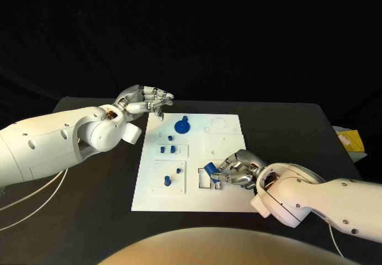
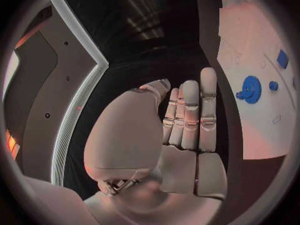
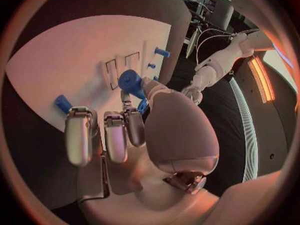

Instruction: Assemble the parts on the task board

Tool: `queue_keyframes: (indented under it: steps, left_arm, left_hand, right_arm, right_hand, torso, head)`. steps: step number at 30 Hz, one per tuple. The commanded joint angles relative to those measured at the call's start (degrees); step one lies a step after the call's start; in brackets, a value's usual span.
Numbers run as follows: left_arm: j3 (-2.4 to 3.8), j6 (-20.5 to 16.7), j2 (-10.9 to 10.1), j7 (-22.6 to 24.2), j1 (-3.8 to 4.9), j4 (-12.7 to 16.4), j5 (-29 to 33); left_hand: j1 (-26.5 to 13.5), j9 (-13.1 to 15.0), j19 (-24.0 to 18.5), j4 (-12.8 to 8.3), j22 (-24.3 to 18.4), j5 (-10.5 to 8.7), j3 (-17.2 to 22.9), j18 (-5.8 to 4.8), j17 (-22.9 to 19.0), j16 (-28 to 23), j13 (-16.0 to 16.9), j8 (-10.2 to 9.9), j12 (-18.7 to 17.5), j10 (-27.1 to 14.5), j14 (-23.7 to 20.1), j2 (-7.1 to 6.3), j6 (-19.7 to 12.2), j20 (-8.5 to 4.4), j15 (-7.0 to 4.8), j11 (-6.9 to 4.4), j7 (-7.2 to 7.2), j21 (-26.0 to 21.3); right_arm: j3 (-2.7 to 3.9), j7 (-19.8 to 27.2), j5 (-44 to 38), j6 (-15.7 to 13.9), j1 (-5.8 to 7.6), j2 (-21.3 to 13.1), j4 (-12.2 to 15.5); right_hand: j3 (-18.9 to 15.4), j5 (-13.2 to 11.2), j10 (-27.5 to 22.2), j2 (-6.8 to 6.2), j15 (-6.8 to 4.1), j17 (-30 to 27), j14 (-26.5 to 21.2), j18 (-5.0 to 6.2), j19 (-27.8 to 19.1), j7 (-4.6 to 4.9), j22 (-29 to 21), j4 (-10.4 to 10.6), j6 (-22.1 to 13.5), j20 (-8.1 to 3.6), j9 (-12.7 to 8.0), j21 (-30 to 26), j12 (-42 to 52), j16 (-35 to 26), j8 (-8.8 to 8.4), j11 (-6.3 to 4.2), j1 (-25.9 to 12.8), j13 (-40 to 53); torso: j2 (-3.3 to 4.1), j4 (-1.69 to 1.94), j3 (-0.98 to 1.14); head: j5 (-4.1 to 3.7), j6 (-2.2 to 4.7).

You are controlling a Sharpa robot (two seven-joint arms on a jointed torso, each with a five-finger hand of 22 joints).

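Pinching a blue cylinder [image 1: 210, 168] in my right hand [image 1: 239, 171], fingertips curled round it just above the rectangular slots [image 1: 208, 181] of the matte white task board [image 1: 159, 201]. Part looks like smooth plastic, cylindrical, edge poking out past my fingers. My left hand [image 1: 143, 101] hangs off the board's far corner, fingers straight and together, holding nothing. Round toothed blue gear [image 1: 182, 127] sits flat on the board near my left hand. Short blue pegs [image 1: 165, 149] stand between both hands.

A black counter [image 1: 95, 221] carries everything; a yellow object [image 1: 351, 139] lies at its right edge, mid-right of the frame.
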Motion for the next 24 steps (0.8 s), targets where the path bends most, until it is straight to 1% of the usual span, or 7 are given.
queue_keyframes:
  steps: [1, 8, 16, 17, 18, 19, 24]
  left_arm:
    - [0.04, 0.7, 0.0, 0.2, 0.05, 0.2, 0.3]
    - [0.04, 0.7, -0.1, 0.2, 0.05, 0.3, 0.3]
    - [0.04, 0.7, -0.1, 0.3, 0.05, 0.4, 0.3]
    - [0.04, 0.8, -0.1, 0.3, 0.05, 0.4, 0.3]
    - [0.04, 0.8, -0.1, 0.3, 0.05, 0.4, 0.3]
    - [0.04, 0.8, -0.1, 0.2, 0.05, 0.4, 0.3]
    - [0.04, 0.8, -0.1, 0.2, 0.05, 0.4, 0.3]
  left_hand:
    - [-0.5, 0.1, 0.4, -0.1, -0.1, -0.19, 0.2, 0.35, 0.0, 0.4, 0.1, 0.1, 0.2, -0.4, -0.1, 0.17, -0.4, -0.02, 0.13, -0.04, -0.17, -0.4]
    - [-0.5, 0.1, 0.4, -0.1, -0.1, -0.19, 0.2, 0.35, 0.0, 0.4, 0.1, 0.1, 0.2, -0.4, -0.1, 0.17, -0.4, -0.02, 0.13, -0.04, -0.17, -0.4]
    - [-0.5, 0.1, 0.4, -0.1, -0.1, -0.19, 0.2, 0.35, 0.0, 0.4, 0.1, 0.1, 0.2, -0.4, -0.1, 0.17, -0.4, -0.02, 0.13, -0.04, -0.17, -0.4]
    - [-0.5, 0.1, 0.4, -0.1, -0.1, -0.19, 0.2, 0.35, 0.0, 0.4, 0.1, 0.1, 0.2, -0.4, -0.1, 0.17, -0.4, -0.02, 0.13, -0.04, -0.17, -0.4]
    - [-0.5, 0.1, 0.4, -0.1, -0.1, -0.19, 0.2, 0.35, 0.0, 0.4, 0.1, 0.1, 0.2, -0.4, -0.1, 0.17, -0.4, -0.02, 0.13, -0.04, -0.17, -0.4]
    - [-0.5, 0.1, 0.4, -0.1, -0.1, -0.19, 0.2, 0.35, 0.0, 0.4, 0.1, 0.1, 0.2, -0.4, -0.1, 0.17, -0.4, -0.02, 0.13, -0.04, -0.17, -0.4]
    - [-0.5, 0.1, 0.4, -0.1, -0.1, -0.19, 0.2, 0.35, 0.0, 0.4, 0.1, 0.1, 0.2, -0.4, -0.1, 0.17, -0.4, -0.02, 0.13, -0.04, -0.17, -0.4]
  right_arm:
    - [-0.02, -1.6, -1.1, 3.2, -0.24, 0.4, -0.2]
    - [-0.03, -2.5, -1.9, 4.7, -0.42, 0.7, -1.0]
    - [-0.04, -2.5, -2.0, 5.1, -0.86, 1.8, -2.0]
    - [-0.04, -2.5, -2.1, 5.0, -0.88, 1.9, -2.1]
    - [-0.04, -2.5, -2.1, 5.0, -0.9, 2.1, -2.3]
    - [-0.04, -2.4, -2.2, 4.9, -0.92, 2.2, -2.5]
    - [-0.04, -1.9, -2.2, 5.5, -0.99, 2.9, -2.7]
  right_hand:
    - [-0.1, -0.3, 0.2, -0.17, -0.15, 15.1, 6.0, -0.82, 3.9, -1.0, 8.6, 0.8, 0.9, -0.34, 7.4, -0.3, -0.1, 0.2, 1.68, 0.11, -1.4, 3.1]
    - [-0.3, -0.6, 0.5, -0.23, -0.22, 15.1, 6.0, -0.83, 3.9, -1.13, 8.7, 1.4, 1.1, -0.37, 7.6, -0.3, 0.0, 0.2, 2.18, 0.02, -3.3, 3.5]
    - [-0.7, -0.6, 0.5, -0.31, -0.22, 15.1, 6.0, -0.83, 3.9, -1.12, 8.7, 1.5, 0.9, -0.39, 7.8, -0.3, -0.2, 0.2, 2.47, 0.03, -5.6, 3.6]
    - [-0.8, -0.4, 0.5, -0.32, -0.23, 15.1, 6.0, -0.83, 3.9, -1.12, 8.7, 1.5, 0.9, -0.39, 7.8, -0.3, -0.2, 0.2, 2.52, 0.03, -5.9, 3.7]
    - [-1.1, 0.8, 0.5, -0.4, -0.25, 15.1, 6.0, -0.83, 3.9, -1.14, 8.7, 1.4, 0.8, -0.39, 7.8, -0.3, -0.2, 0.2, 2.65, 0.0, -6.6, 3.7]
    - [-1.3, 1.1, 0.5, -0.42, -0.24, 15.1, 6.0, -0.83, 3.9, -1.14, 8.7, 1.4, 0.8, -0.4, 7.9, -0.3, -0.2, 0.2, 2.69, 0.01, -6.8, 3.7]
    - [-1.6, 0.9, 0.5, -0.49, -0.24, 15.1, 6.0, -0.83, 3.9, -1.14, 8.7, 1.4, 0.8, -0.41, 7.9, -0.3, -0.2, 0.2, 2.77, 0.01, -7.2, 3.8]
  torso:
    - [-0.03, -0.03, 0.04]
    - [-0.09, -0.05, 0.01]
    - [-0.02, -0.03, 0.09]
    - [-0.03, -0.03, 0.07]
    - [-0.03, -0.03, 0.06]
    - [-0.03, -0.04, 0.05]
    - [0.03, 0.0, 0.05]
  head:
    - [0.18, 0.0]
    - [0.37, 0.0]
    - [0.38, 0.0]
    - [0.41, 0.0]
    - [0.45, 0.0]
    - [0.51, 0.0]
    - [0.66, 0.0]
